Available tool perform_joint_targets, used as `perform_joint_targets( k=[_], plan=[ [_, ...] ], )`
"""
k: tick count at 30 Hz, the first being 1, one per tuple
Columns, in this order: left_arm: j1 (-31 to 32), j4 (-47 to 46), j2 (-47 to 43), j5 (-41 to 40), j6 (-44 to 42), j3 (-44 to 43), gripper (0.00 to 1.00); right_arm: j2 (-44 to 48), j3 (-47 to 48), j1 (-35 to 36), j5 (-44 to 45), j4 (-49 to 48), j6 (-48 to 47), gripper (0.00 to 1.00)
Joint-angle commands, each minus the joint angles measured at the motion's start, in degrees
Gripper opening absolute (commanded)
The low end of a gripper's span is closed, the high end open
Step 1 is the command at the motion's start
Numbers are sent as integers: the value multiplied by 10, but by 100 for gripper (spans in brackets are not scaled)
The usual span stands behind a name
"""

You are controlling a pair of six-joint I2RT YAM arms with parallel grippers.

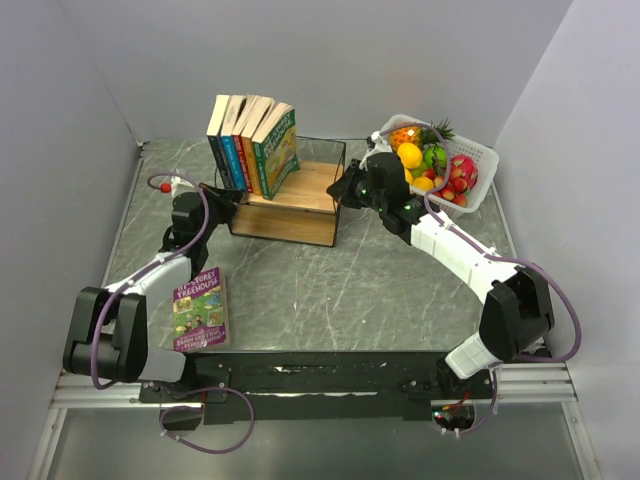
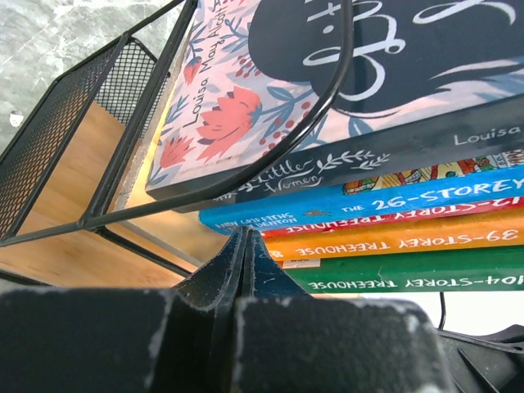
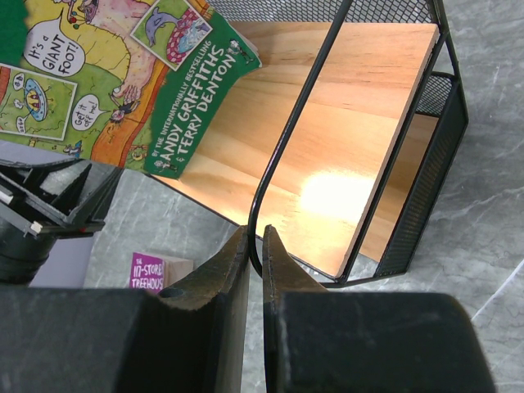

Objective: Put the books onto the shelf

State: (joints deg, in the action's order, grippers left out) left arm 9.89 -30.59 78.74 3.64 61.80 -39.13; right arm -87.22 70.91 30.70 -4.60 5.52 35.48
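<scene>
The shelf (image 1: 290, 205) stands mid-table, a wooden board in a black wire frame (image 3: 278, 164). Several books (image 1: 252, 145) stand upright on its left end; their spines (image 2: 393, 237) lie stacked in the left wrist view, with a floral-covered one on top. A purple book (image 1: 201, 308) lies flat on the table by the left arm, and shows small as the purple book (image 3: 151, 270) in the right wrist view. My left gripper (image 2: 244, 233) is shut and empty at the shelf's left end. My right gripper (image 3: 255, 233) is shut on the wire frame at the shelf's right end.
A white basket (image 1: 478, 180) full of fruit sits at the back right, just behind the right arm. Grey walls enclose the marble-patterned table on three sides. The green book (image 3: 123, 74) leans at the end of the row.
</scene>
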Motion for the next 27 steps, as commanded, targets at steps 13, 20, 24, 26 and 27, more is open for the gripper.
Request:
perform_joint_targets(
  k=[13,20,24,26,27],
  plan=[
    [-3,-34,15,5,3,-28,1,-19,-16,3,-16,70,14,0],
    [-3,-9,-39,2,-10,-15,1,-19,-17,3,-16,71,13,0],
    [-3,30,-92,-6,-25,-1,1,-17,-17,3,-14,73,11,0],
    [-2,45,-121,-13,-29,2,1,-19,-16,3,-14,72,12,0],
    [-2,52,-132,-17,-34,6,1,-19,-16,2,-15,72,12,0]
  ],
)
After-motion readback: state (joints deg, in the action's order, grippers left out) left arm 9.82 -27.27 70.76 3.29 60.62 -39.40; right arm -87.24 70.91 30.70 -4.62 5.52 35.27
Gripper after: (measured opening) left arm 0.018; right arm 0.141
